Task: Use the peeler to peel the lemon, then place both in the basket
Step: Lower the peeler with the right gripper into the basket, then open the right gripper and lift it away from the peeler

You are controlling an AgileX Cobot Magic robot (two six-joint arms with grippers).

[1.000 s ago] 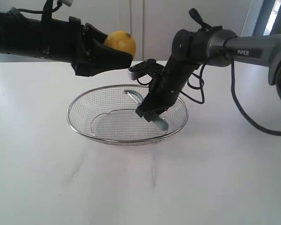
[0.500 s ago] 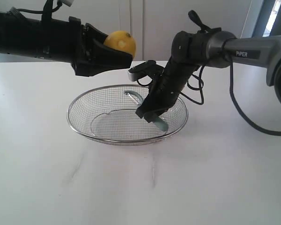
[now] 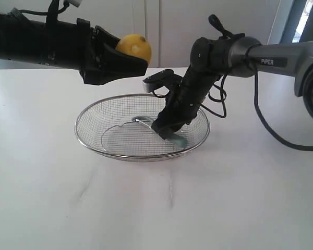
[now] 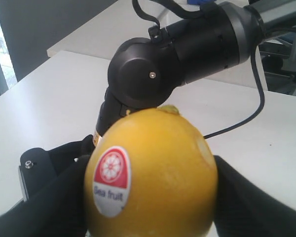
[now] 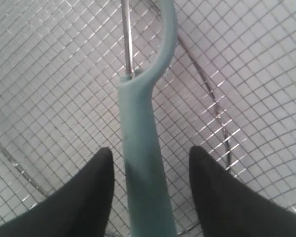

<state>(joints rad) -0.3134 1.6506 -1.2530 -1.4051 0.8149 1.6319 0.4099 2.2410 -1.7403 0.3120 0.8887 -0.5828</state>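
exterior view: the left gripper (image 3: 131, 56) reaches in from the left, raised above the basket (image 3: 88, 136), its jaws clamped on the lemon (image 3: 135, 47). the lemon sits at the finger ends, clear of the basket and of the table (image 3: 240, 198). the basket, a shallow oval of wire mesh, rests on the white table near the middle of the scene. the right gripper (image 3: 166, 130) slants down into the right half of the basket. the peeler (image 3: 178, 139) lies inside the basket on the mesh floor, teal handle toward the right wall, metal head toward the centre.

left wrist view: the lemon (image 4: 150, 173) fills the foreground, pressed between the dark fingers (image 4: 44, 197) on either side. a red-and-white sticker (image 4: 111, 170) is on its skin. no cut or bare patch is visible on the side of the peel that faces the camera. a black joint of the right arm (image 4: 153, 74) stands behind it.

right wrist view: the right gripper (image 5: 150, 149) is spread apart. the peeler (image 5: 140, 148) lies lengthwise between its fingers (image 5: 89, 197), with a strip of mesh showing on each side of the handle, so neither finger touches it.
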